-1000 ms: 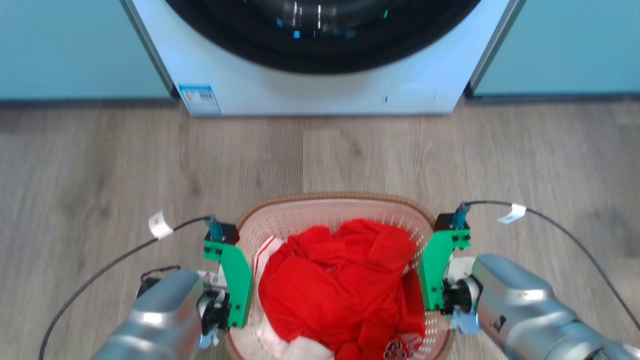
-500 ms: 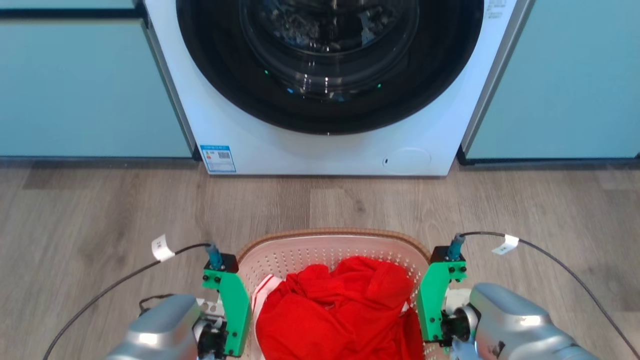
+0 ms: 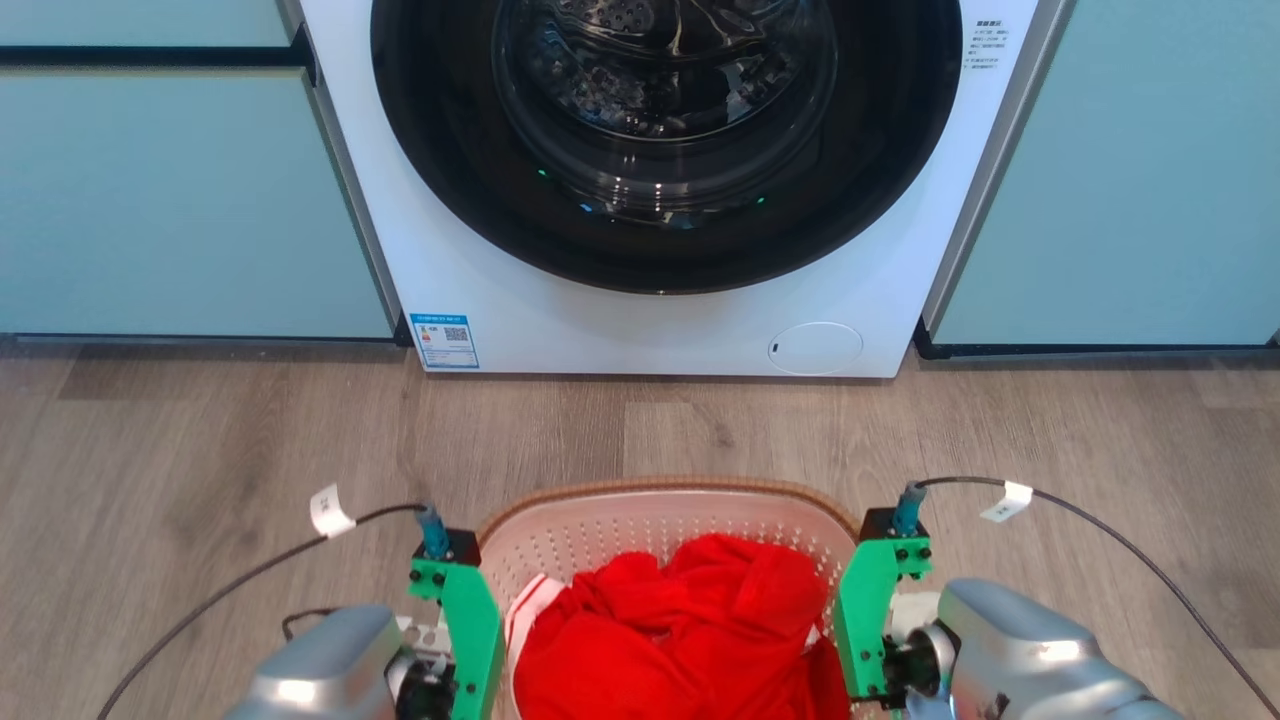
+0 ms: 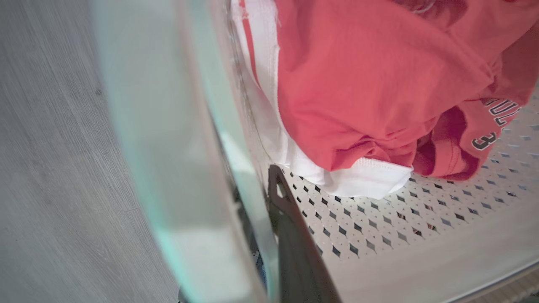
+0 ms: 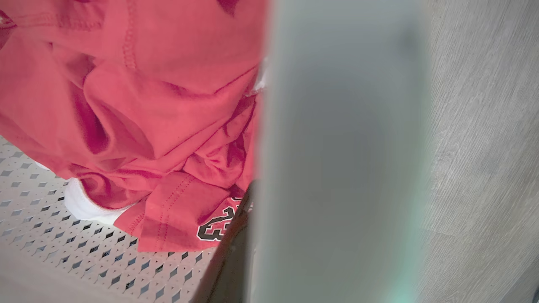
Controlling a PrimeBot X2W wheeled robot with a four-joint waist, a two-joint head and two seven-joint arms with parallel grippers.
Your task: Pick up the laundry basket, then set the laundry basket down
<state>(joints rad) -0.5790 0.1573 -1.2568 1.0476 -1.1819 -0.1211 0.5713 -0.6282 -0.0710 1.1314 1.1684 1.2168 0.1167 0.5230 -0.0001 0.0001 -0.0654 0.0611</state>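
Left hand [image 3: 452, 650] and right hand [image 3: 880, 640] clamp opposite sides of the laundry basket [image 3: 660, 497], each narrowed almost shut with the basket's wall pinched between its fingers. In the left wrist view one dark finger [image 4: 290, 235] lies inside against the perforated wall, and the right wrist view shows its counterpart [image 5: 229, 261] doing likewise. The matched two-sided hold looks meant to keep the load level: red clothing [image 3: 680, 640] is heaped inside over a white garment [image 4: 362, 179]. The basket is at the near edge of the scene, between the arms, over the wooden floor [image 3: 200, 450] and well short of the washing machine [image 3: 560, 330] beyond. Whether it touches the floor cannot be told.
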